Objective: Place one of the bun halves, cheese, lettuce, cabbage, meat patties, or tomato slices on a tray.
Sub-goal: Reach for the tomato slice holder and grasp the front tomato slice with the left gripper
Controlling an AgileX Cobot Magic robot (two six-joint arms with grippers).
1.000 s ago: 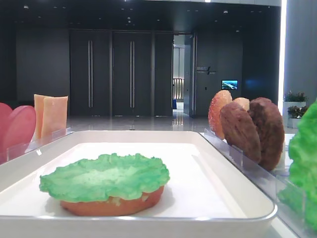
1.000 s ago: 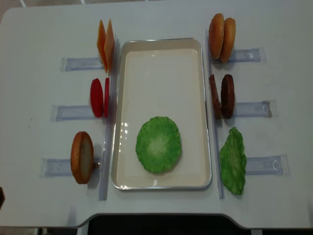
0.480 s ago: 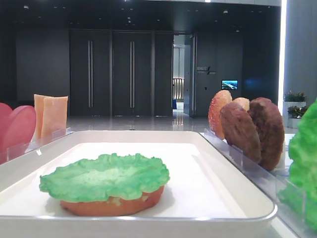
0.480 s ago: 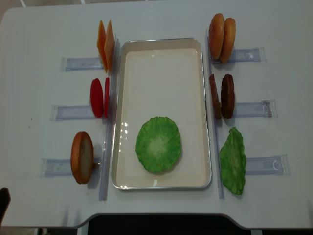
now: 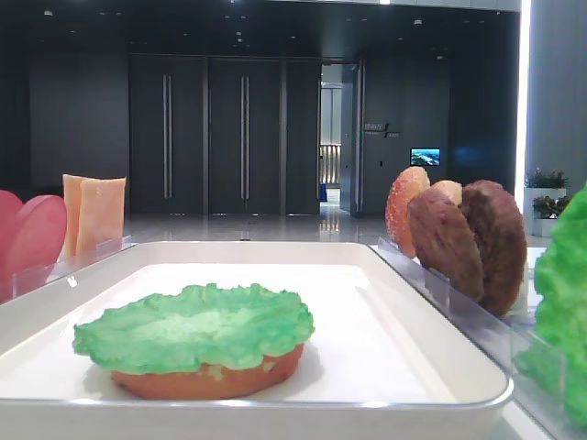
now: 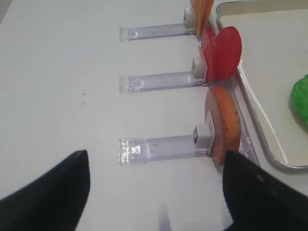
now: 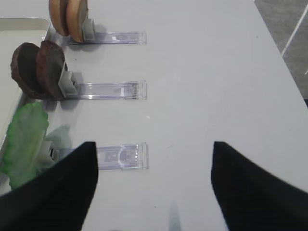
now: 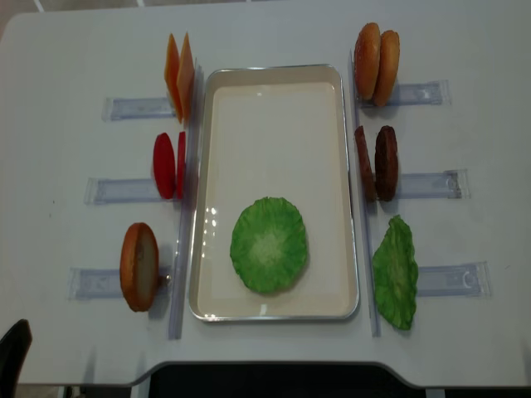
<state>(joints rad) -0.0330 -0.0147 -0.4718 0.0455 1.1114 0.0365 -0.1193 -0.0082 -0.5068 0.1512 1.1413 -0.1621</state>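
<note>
The white tray (image 8: 274, 75) lies mid-table and holds a bun half (image 5: 211, 380) with a green lettuce leaf (image 8: 268, 245) on top. Left of the tray stand cheese (image 8: 179, 75), tomato slices (image 8: 168, 165) and a bun half (image 6: 224, 122) in holders. To its right stand two bun halves (image 8: 376, 62), meat patties (image 8: 377, 163) and another green leaf (image 8: 395, 272). My left gripper (image 6: 156, 192) is open and empty over bare table, just before the left bun half's holder. My right gripper (image 7: 154, 187) is open and empty beside the green leaf's holder.
Clear plastic holder strips (image 8: 124, 191) run outward from each stack, and long strips line both sides of the tray. The table's front edge (image 8: 274, 365) is close behind both grippers. One dark finger (image 8: 12, 356) of the left gripper shows at the overhead view's bottom left corner.
The dark tip of the left gripper has come further into the overhead view's bottom left corner. Nothing on the table has moved.
</note>
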